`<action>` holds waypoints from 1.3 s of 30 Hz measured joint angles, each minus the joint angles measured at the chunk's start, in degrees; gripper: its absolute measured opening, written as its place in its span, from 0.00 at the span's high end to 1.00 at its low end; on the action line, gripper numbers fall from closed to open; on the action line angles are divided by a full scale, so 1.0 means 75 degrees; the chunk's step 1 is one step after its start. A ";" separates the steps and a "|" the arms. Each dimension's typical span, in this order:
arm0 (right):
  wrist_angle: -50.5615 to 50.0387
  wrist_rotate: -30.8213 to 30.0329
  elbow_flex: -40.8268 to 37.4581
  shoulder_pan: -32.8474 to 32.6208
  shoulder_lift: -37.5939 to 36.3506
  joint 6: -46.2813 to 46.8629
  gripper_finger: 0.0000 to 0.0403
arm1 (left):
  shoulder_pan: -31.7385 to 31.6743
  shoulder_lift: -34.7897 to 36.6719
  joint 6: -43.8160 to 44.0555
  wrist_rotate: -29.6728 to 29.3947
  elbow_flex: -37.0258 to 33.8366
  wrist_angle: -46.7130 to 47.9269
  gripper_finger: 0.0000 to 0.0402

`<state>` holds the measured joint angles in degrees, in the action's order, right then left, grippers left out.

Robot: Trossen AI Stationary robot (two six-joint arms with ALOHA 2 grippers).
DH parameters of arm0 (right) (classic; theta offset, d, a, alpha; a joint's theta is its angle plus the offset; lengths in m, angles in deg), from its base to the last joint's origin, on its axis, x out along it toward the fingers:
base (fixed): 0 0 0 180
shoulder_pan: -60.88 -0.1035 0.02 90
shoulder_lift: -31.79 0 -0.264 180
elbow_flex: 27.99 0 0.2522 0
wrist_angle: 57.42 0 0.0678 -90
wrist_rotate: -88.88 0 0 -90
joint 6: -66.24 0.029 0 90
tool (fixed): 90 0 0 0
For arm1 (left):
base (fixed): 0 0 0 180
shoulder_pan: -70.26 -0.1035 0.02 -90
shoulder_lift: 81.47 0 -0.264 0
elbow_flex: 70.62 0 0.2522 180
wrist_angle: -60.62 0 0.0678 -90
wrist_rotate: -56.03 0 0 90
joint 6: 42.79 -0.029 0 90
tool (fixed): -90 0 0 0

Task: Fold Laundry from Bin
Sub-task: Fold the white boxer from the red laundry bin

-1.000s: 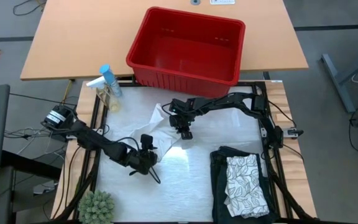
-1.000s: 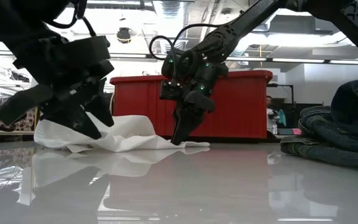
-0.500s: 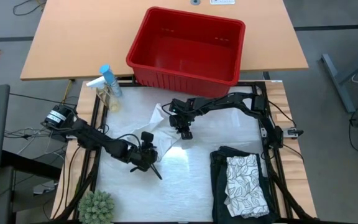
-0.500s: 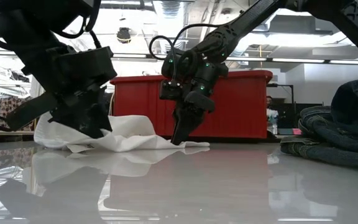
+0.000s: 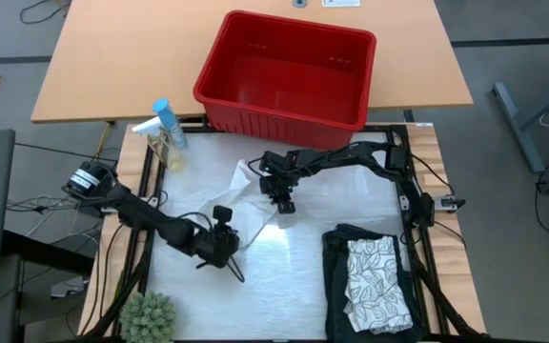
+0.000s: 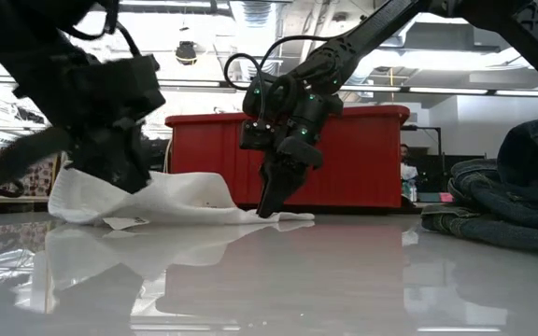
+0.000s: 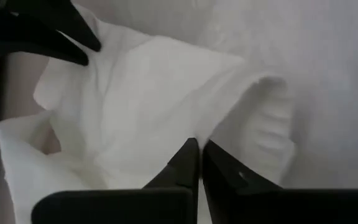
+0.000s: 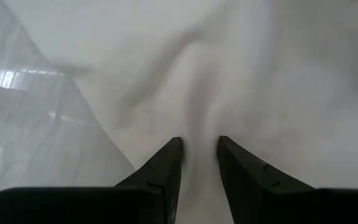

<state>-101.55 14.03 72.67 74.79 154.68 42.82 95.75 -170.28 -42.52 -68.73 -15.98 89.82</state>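
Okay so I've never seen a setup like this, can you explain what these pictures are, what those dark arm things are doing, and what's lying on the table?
These are four camera views of one moment: one from above, one level with the tabletop, and one mounted on each arm's wrist. The dark things are two robot arms, each ending in a two-finger tool. The left tool is shut at the edge of a small white cloth lying crumpled on the table. The right tool rests on the same cloth, fingers slightly apart. Nearby sits a folded dark garment with a leaf-patterned cloth on top. Behind is an empty red bin. Two bottles and a small plant stand at the left.
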 joint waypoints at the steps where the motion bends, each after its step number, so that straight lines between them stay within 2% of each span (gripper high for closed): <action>1: 0.0000 0.0000 0.0000 0.0000 0.0000 0.0000 0.67 | 0.0093 0.0001 0.0164 0.0003 0.0064 0.0197 1.00; 6: 0.0026 0.0004 0.0000 0.0000 0.0006 -0.0003 0.67 | 0.0480 0.0002 0.0875 0.0161 0.0093 0.0690 1.00; 15: 0.0097 0.0041 0.0000 -0.0006 0.0009 -0.0003 0.67 | 0.0723 -0.0001 0.2217 0.1547 0.0093 0.0349 1.00; 18: 0.0108 0.0043 0.0000 -0.0009 0.0012 -0.0003 0.67 | 0.0720 -0.0001 0.2633 0.1571 0.0093 0.0393 1.00; 24: 0.0108 0.0038 0.0000 -0.0006 0.0012 -0.0003 0.67 | 0.0723 -0.0001 0.2661 0.1420 0.0455 0.0691 0.98; 29: 0.0108 0.0009 0.0000 -0.0003 0.0012 -0.0003 0.67 | 0.0726 -0.0001 0.2407 0.0847 0.0688 0.1039 0.92; 31: 0.0108 -0.0009 0.0000 0.0000 0.0012 -0.0003 0.67 | 0.0726 -0.0002 0.2201 0.0941 0.0691 0.0926 0.87; 34: 0.0108 -0.0012 0.0000 0.0000 0.0012 -0.0003 0.67 | 0.0726 -0.0050 0.2057 0.1475 0.0676 0.0822 0.80; 37: 0.0108 -0.0012 0.0000 0.0000 0.0012 0.0000 0.67 | 0.0734 -0.0048 0.2986 0.1762 0.0716 0.1179 0.72; 39: 0.0108 -0.0012 0.0000 0.0000 0.0010 0.0001 0.67 | 0.0713 -0.0033 0.4139 0.1652 0.0902 0.2224 0.69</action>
<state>-100.74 13.95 72.67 74.79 154.76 42.83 101.10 -170.53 -11.48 -56.34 -9.22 106.50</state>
